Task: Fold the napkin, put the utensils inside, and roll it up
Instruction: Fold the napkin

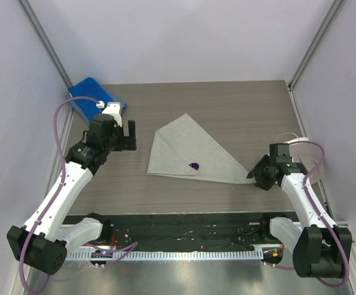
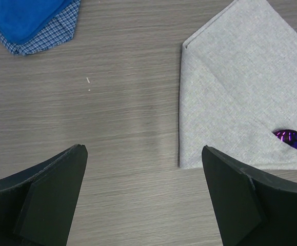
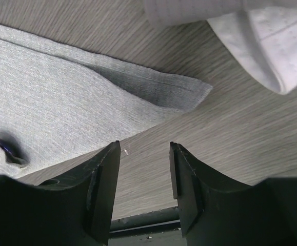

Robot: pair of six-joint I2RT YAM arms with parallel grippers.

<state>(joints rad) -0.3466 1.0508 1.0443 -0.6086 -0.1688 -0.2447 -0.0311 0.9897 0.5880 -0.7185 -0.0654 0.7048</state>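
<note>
The light grey napkin lies folded into a triangle in the middle of the table. Only the dark purple head of the utensil sticks out from under its top layer, near the front edge. It also shows in the left wrist view and dimly in the right wrist view. My left gripper is open and empty, above the table left of the napkin. My right gripper is open and empty, just off the napkin's right tip.
A bright blue towel lies on a checked cloth at the back left. A white cloth lies at the right edge. A black strip runs along the table's front.
</note>
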